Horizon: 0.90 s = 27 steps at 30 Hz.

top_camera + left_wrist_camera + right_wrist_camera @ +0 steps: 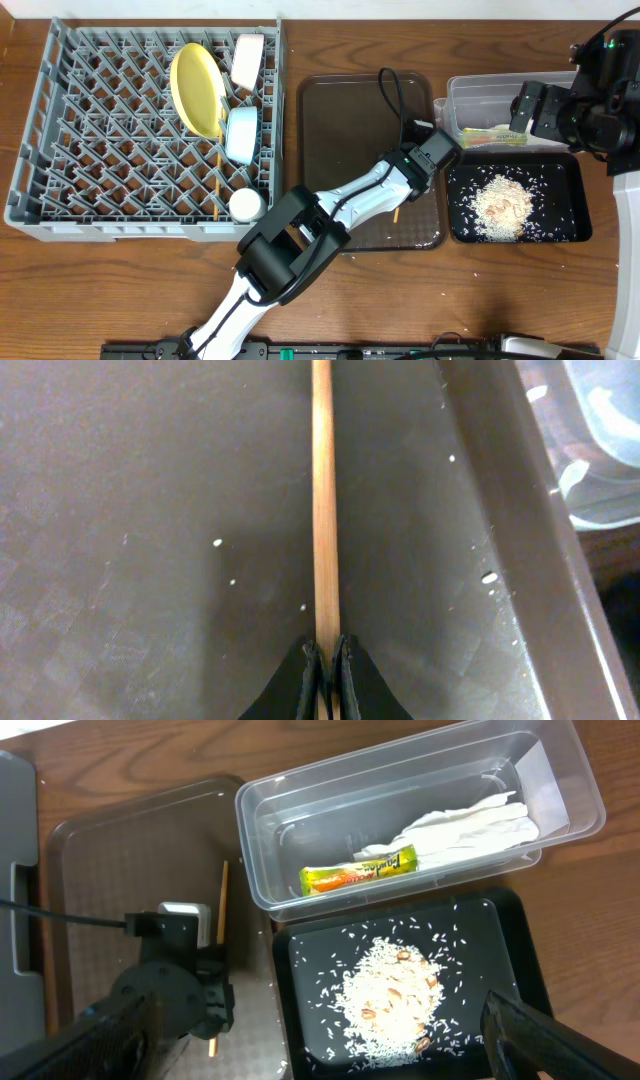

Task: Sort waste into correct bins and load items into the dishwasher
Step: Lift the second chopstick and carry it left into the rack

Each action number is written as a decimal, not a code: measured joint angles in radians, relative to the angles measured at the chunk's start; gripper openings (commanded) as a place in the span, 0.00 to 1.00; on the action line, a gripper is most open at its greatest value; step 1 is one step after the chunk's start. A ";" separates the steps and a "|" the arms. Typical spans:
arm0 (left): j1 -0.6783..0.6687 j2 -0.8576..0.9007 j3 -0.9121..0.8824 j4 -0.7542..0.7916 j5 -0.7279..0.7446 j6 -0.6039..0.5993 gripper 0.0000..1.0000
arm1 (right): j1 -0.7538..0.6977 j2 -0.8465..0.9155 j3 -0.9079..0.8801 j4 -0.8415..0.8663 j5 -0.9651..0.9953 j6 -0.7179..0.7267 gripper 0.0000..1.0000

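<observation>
My left gripper is shut on a wooden chopstick lying on the dark brown tray; its end shows under the arm. My right gripper hovers open and empty above the bins. The clear tub holds the green-and-orange wrapper and the white napkin. The black tray holds rice scraps. The grey dish rack holds the yellow plate, white bowl, light blue bowl, white cup and another chopstick.
The brown tray sits between the rack and the bins, its raised right rim close to the held chopstick. A few rice grains lie on it. My left arm crosses its lower half. Wooden table lies in front.
</observation>
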 measured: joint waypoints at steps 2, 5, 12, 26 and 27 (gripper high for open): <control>0.004 -0.008 -0.001 -0.016 0.007 0.000 0.08 | 0.000 0.000 0.000 0.000 0.000 0.000 0.99; 0.021 -0.037 -0.016 -0.075 0.024 0.010 0.08 | 0.000 0.000 0.000 0.000 0.000 0.000 0.99; 0.145 -0.286 -0.051 -0.336 0.045 0.109 0.07 | 0.000 0.000 0.000 0.000 0.000 0.000 0.99; 0.647 -0.777 -0.044 -0.712 0.037 0.282 0.08 | 0.000 0.000 0.000 0.000 0.000 0.000 0.99; 0.678 -0.768 -0.056 -0.710 0.037 0.298 0.08 | 0.000 0.000 0.000 0.000 0.000 0.000 0.99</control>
